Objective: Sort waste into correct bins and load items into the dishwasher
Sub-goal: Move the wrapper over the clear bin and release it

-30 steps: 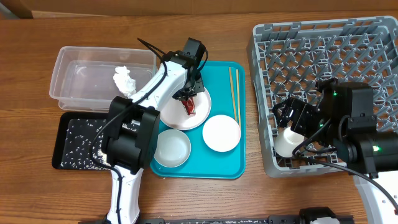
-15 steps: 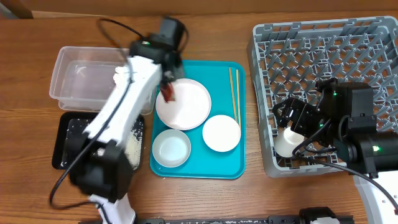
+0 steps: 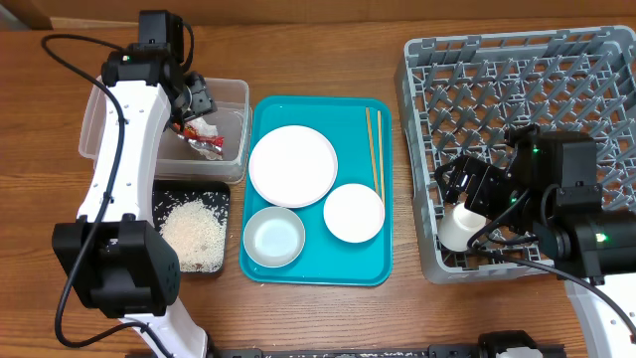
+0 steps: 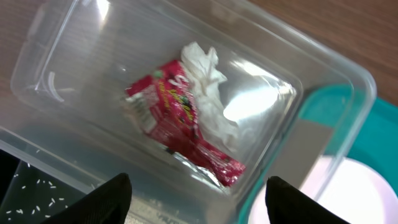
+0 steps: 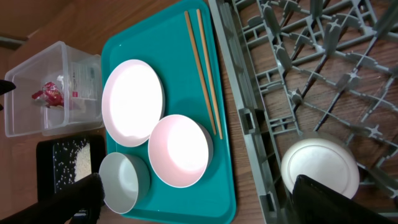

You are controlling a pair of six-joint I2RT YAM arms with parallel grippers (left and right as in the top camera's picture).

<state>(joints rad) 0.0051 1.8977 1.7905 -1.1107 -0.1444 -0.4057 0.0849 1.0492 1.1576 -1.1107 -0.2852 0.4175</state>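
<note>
Two arms out: left arm (image 3: 129,129) stretched far left, left claw (image 4: 196,199) spread, released, over clear tub (image 3: 235,101) holding red wrapper (image 4: 180,127), tissue (image 4: 208,78); right claw (image 5: 199,193) spread wide over rack (image 3: 517,80) near-left corner.

Red snack wrapper (image 4: 180,124): white script, perhaps brand, illegible.

Bright, even light; sharp focus; glare on clear tub (image 4: 81,74).

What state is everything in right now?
Wrapper, in tub.
Tissue, in tub.
Rice, in black tray.
Plate, empty, on teal tray.
White bowl, empty, on teal tray.
Grey-blue bowl, empty, on teal tray.
Chopsticks, on teal tray.
White dish, in rack.
Left gripper, open.
Right gripper, open.
</note>
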